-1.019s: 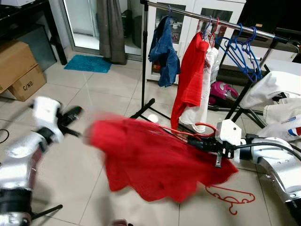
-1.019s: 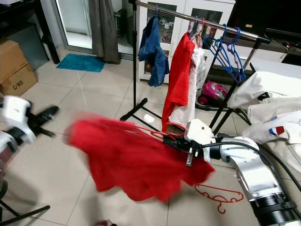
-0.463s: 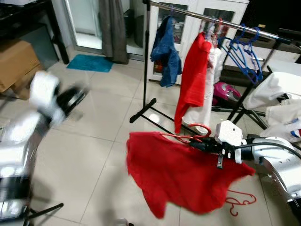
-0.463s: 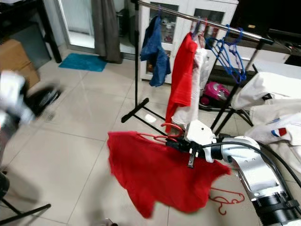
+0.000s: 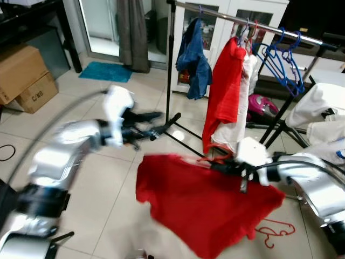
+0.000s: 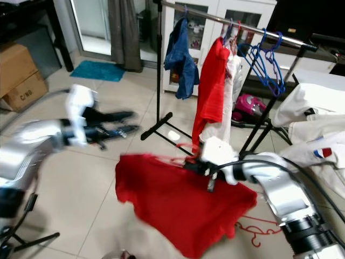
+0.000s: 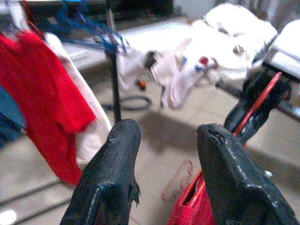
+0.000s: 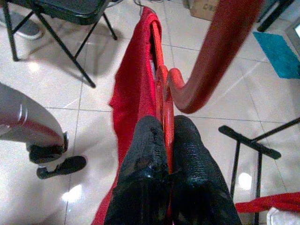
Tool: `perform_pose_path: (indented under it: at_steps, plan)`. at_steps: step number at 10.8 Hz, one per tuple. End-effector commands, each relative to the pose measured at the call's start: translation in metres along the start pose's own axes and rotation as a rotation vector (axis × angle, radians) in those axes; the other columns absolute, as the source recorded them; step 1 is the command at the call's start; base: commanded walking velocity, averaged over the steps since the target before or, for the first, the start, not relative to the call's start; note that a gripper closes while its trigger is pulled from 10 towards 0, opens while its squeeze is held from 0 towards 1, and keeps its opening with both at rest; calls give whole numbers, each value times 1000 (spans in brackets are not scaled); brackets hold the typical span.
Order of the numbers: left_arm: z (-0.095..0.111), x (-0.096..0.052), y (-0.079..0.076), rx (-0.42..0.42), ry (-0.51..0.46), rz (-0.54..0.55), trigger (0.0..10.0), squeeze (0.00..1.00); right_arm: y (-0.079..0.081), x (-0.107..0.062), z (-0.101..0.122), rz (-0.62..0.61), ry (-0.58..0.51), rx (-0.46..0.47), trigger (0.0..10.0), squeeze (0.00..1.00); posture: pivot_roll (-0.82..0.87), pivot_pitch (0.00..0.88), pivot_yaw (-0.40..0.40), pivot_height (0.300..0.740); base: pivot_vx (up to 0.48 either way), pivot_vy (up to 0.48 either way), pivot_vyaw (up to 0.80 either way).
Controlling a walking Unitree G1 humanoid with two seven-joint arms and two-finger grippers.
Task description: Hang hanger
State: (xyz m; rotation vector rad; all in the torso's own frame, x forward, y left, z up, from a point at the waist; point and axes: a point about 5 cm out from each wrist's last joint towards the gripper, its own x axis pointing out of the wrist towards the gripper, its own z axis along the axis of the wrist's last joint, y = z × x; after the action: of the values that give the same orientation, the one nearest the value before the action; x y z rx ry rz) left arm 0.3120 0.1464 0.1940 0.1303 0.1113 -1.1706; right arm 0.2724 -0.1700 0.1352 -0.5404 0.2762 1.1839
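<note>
A red hanger [image 8: 161,93] carries a red shirt [image 5: 205,205] that hangs low over the tiled floor. My right gripper [image 5: 220,165] is shut on the hanger's neck just below the hook [image 8: 220,51], in front of the clothes rail [image 5: 259,24]. My left gripper [image 5: 161,123] is open and blurred. It reaches in from the left, just above the shirt's upper left corner and short of the hanger. In the left wrist view, the open fingers [image 7: 117,178] point at the right gripper and the red hanger [image 7: 261,101].
The rail holds a denim garment [image 5: 194,59], a red shirt [image 5: 226,91] and blue hangers [image 5: 283,59]. The rack's black foot [image 5: 186,143] runs along the floor behind the shirt. A loose red hanger [image 5: 275,229] lies at lower right. White laundry [image 5: 321,102] is at right, cardboard boxes [image 5: 24,73] at left.
My left arm has swung from the far left in toward the middle, near the shirt. The right gripper with the hanger has shifted slightly left, and the shirt has swung.
</note>
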Motion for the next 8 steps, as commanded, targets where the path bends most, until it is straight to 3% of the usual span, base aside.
perform_pose_path:
  at_steps: [1,2,3,4,8]
  plan:
    - [-3,3,2,7,38,-19,10000,1000,-5,-3,10,-20,2,-41,10000,0,100,0,-17,740,0,0,0]
    - [-4,8,-1,5,55,-73,10000,820,-4,-3,13,-23,6,-45,10000,0,91,0,-4,740,0,0,0]
    - [-3,12,-6,-7,57,-119,10000,196,-3,-3,15,-29,8,-47,10000,0,90,0,-1,740,0,0,0]
    - [-5,15,-9,-20,51,-141,10000,0,-2,-3,16,-33,5,-44,10000,0,89,0,1,740,0,0,0]
    - [-21,18,-17,-73,86,-219,10000,0,1,-1,24,-23,-16,-49,10000,0,94,0,-3,740,0,0,0]
